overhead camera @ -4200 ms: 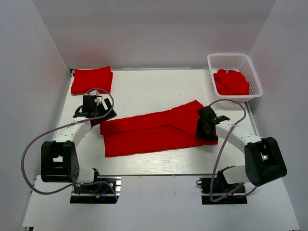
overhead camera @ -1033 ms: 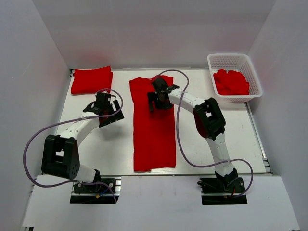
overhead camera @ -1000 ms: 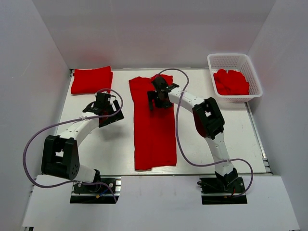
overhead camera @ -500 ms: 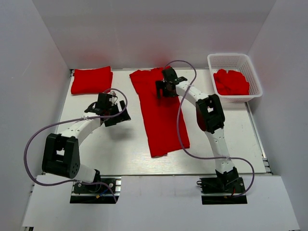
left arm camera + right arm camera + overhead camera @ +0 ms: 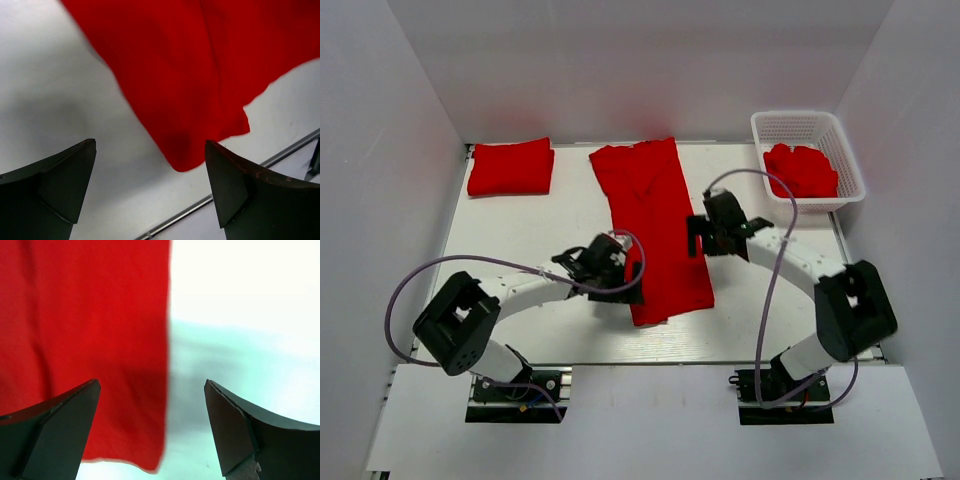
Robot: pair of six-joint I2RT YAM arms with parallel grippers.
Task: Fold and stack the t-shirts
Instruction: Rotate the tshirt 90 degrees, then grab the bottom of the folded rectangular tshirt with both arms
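1. A long shirt point(image 5: 655, 225), folded lengthwise, lies flat mid-table point(image 5: 540, 230). It runs from the far edge toward the near one at a slight slant.
2. Left arm point(image 5: 535, 288): jaws apart and holding nothing, over the long shirt's near left corner, which its wrist camera shows between the fingers point(image 5: 50, 185).
3. Right arm point(image 5: 790, 255): jaws apart and empty, over the same shirt's right edge, with cloth to one side and bare table to the other.
4. A folded shirt point(image 5: 510, 168) sits at the table's far left corner.
5. A white basket point(image 5: 790, 118) at the far right holds crumpled shirts point(image 5: 801, 170).
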